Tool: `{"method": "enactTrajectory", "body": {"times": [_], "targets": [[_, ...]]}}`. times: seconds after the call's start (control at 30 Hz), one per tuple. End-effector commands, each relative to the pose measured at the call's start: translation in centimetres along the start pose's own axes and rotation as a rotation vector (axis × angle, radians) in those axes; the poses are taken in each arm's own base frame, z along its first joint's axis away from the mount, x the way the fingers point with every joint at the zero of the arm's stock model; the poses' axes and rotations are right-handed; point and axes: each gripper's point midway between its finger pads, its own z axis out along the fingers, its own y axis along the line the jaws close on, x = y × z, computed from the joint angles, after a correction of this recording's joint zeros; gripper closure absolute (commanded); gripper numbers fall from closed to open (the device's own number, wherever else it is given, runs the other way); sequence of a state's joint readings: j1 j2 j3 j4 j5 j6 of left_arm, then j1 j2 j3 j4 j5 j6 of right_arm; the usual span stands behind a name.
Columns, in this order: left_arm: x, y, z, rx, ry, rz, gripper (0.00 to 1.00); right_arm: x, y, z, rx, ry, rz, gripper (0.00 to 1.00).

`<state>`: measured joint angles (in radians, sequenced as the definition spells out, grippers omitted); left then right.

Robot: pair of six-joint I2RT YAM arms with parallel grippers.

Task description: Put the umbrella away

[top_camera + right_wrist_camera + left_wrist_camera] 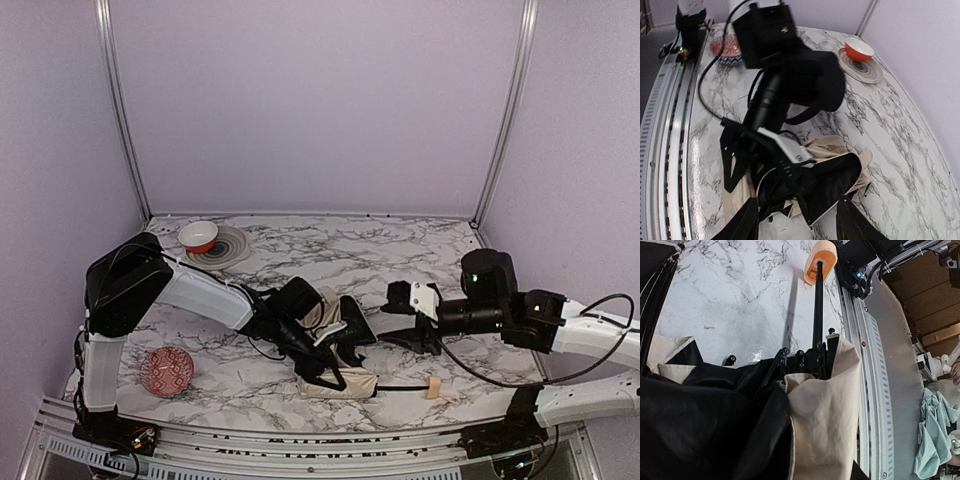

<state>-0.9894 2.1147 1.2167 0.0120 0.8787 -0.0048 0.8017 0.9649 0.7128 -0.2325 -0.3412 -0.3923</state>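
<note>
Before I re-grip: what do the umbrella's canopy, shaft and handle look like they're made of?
The umbrella canopy looks like thin soft cloth, cream and black; it creases and slumps. The shaft is thin, straight and black with a faint sheen, probably metal. The handle is smooth, matt pale orange-tan, likely plastic or foam.

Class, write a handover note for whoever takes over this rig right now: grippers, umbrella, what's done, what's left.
Left gripper: part open at the umbrella's bunched canopy.
Right gripper: open, empty, facing the canopy.
Umbrella: lying by the table's near edge, shaft out, handle to the right.
Done: canopy collapsed, loosely bunched.
Left: probably push the shaft in, then tidy and wrap the canopy; strap state not visible.
</note>
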Motion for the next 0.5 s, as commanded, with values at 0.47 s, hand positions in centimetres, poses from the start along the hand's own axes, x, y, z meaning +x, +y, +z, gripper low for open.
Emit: {"method": "enactTrajectory", "body": {"times": [0.47], "targets": [[8.2,6.2,0.1,-0.100,0.173,-0.455,0.64,10.1,7.9,8.2,-0.066,0.296,-0.520,0.19]]}}
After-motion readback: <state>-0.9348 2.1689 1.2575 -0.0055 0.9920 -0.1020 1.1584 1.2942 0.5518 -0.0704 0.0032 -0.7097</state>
